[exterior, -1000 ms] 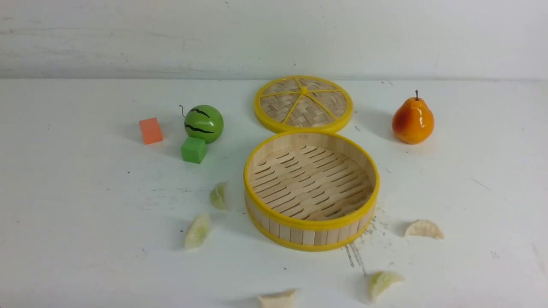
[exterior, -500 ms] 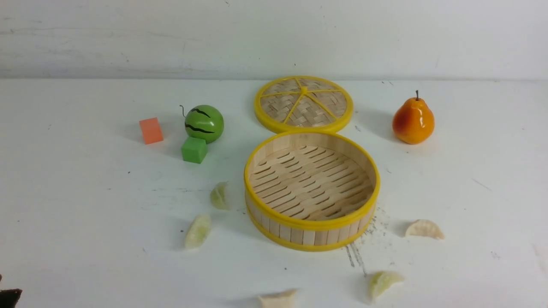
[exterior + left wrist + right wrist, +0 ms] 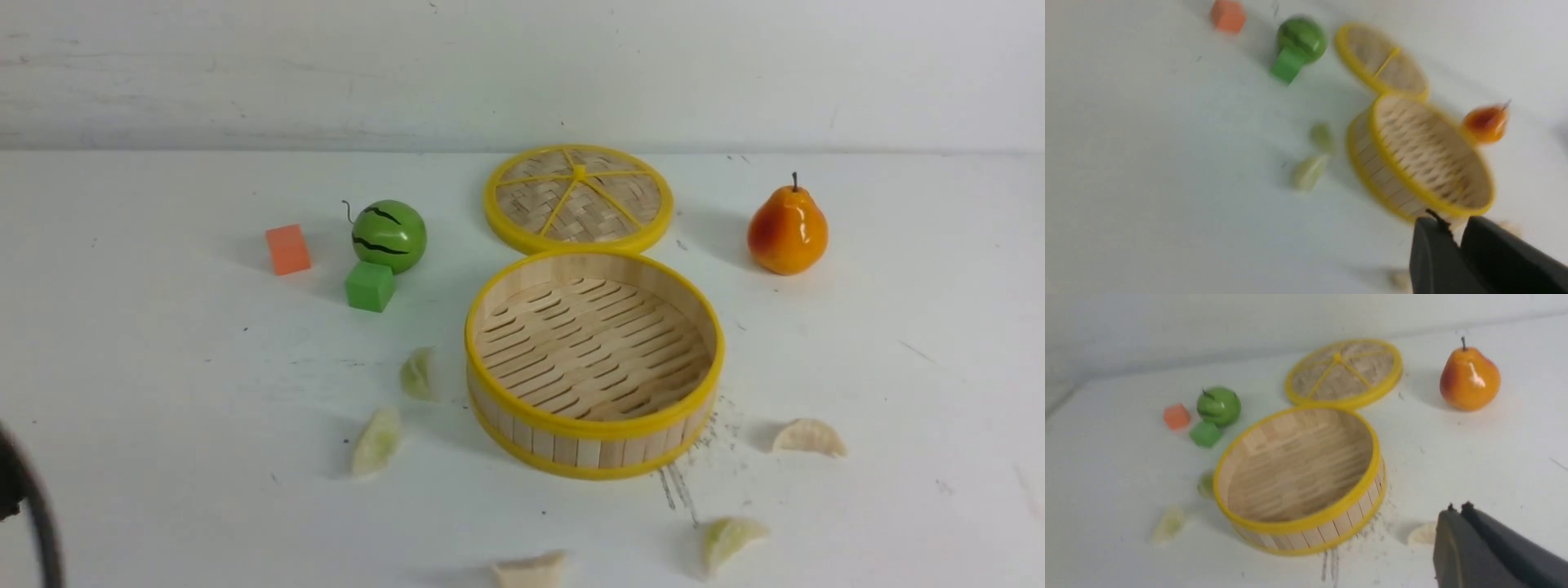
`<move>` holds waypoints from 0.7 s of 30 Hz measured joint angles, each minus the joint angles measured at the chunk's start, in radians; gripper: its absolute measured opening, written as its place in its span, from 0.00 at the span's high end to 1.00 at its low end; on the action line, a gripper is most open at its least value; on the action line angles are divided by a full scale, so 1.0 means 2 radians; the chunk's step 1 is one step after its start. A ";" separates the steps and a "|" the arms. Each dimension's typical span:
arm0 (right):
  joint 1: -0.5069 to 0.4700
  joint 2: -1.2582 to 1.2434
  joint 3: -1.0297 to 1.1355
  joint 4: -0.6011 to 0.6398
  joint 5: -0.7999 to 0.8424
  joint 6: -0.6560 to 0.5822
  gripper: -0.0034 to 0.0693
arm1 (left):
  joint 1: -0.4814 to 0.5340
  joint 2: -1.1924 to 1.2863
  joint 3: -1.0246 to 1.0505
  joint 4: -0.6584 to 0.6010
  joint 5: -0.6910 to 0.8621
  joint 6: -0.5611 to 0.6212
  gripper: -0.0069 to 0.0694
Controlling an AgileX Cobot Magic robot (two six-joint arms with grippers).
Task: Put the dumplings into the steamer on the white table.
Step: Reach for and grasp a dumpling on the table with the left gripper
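Well, we count five dumplings (image 3: pixel 377 441) around one steamer (image 3: pixel 593 429), beyond our left pincer (image 3: pixel 1453 223) and right pincer (image 3: pixel 1457 507), the left still slightly open, the right pressed together, both empty.

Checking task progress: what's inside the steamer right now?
Inside the steamer only its bare slatted floor shows; all five dumplings lie outside on the white table. Its near inner wall is hidden behind the front rim.

white table (image 3: pixel 163 392) w/ steamer (image 3: pixel 571 447), lid (image 3: pixel 579 198), dumplings (image 3: pixel 377 441), pear (image 3: pixel 787 229), cubes (image 3: pixel 370 286)
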 joint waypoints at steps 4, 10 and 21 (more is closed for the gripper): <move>0.037 0.104 -0.073 -0.045 0.076 -0.005 0.98 | -0.027 0.125 -0.075 0.064 0.082 0.008 0.93; 0.135 0.193 -0.122 -0.093 0.157 -0.005 0.98 | -0.129 0.280 -0.155 0.108 0.095 0.006 0.89; 0.165 0.205 -0.127 -0.115 0.191 -0.005 0.97 | -0.171 0.558 -0.325 0.087 0.084 0.005 0.26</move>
